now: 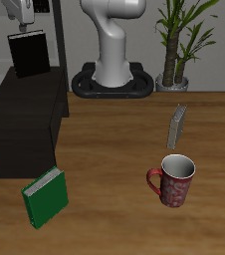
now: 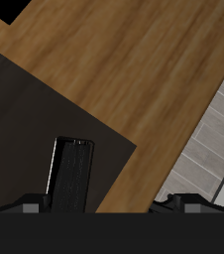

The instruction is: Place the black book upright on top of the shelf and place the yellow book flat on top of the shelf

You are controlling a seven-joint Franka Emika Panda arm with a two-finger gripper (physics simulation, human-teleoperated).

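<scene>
The black book (image 1: 27, 53) is standing upright on top of the shelf (image 1: 25, 125), toward its back end, so by the look of it the first half of the job is done. The wrist view agrees: the black book (image 2: 72, 174) is showing below the camera with its white page edge along one side, sitting on the shelf's dark top (image 2: 25, 109).

The claw (image 1: 25, 12) is hanging just above the book, at the very edge of the exterior view. Its fingers (image 2: 30, 206) are lying to either side of the frame with a wide gap between them and nothing in that gap, so it is reading as spread and holding nothing.

The yellow book (image 1: 177, 127) is standing on edge on the table (image 1: 114, 199), well apart from the shelf, just behind a red patterned mug (image 1: 173, 180). It is not yet on the shelf, so I judge that the second half is still to do: fetching it and laying it flat on the shelf top. A green book (image 1: 45, 197) is standing on the table in front of the shelf and is no part of the job.
</scene>
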